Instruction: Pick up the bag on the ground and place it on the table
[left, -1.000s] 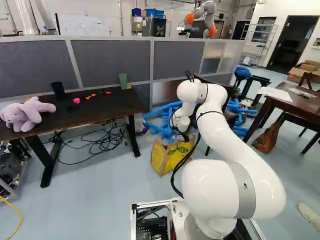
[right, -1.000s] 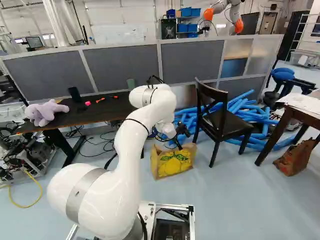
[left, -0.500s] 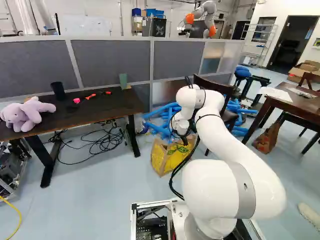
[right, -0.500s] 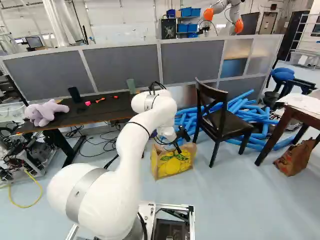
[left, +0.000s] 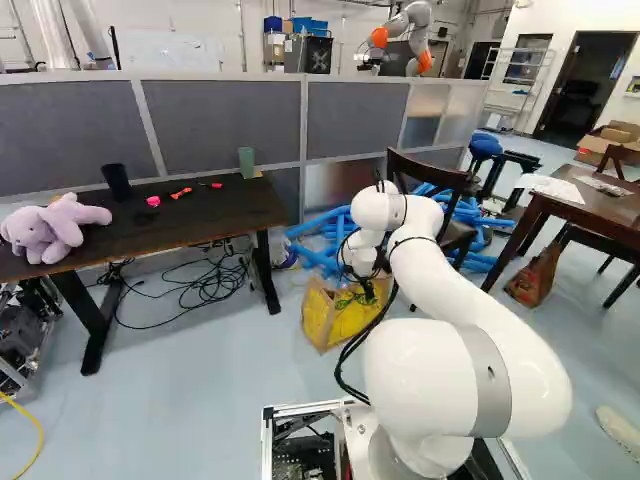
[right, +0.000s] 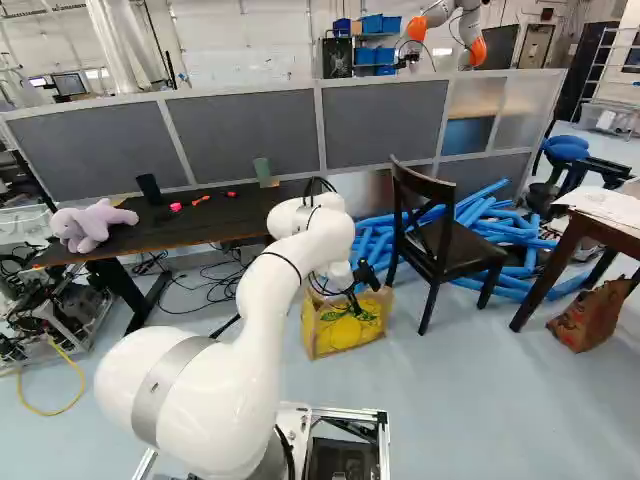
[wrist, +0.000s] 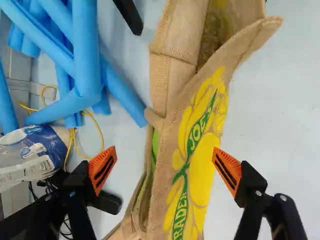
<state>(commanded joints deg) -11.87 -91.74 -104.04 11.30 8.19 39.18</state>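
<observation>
The tan and yellow bag (right: 330, 335) stands upright on the floor, right of the dark table (right: 190, 233); in the left base view the arm partly covers the bag (left: 328, 322). My gripper (right: 362, 278) is over the bag's top in the right base view. In the wrist view the gripper (wrist: 164, 169) stands wide open above the bag (wrist: 172, 115), one orange pad (wrist: 102, 167) off each side of it. The bag's upper edge runs between the fingers and on ahead of them, touching neither as far as I can see.
Blue foam tubes (right: 520, 240) lie behind the bag, with a dark chair (right: 440, 250) to its right. On the table are a purple plush toy (left: 55, 228) and a black cup (left: 116, 181). Another table (right: 610, 225) and a brown paper bag (right: 592, 315) are at the right.
The arm has moved down, lowering the gripper toward the bag's top. The base and the bag have stayed put.
</observation>
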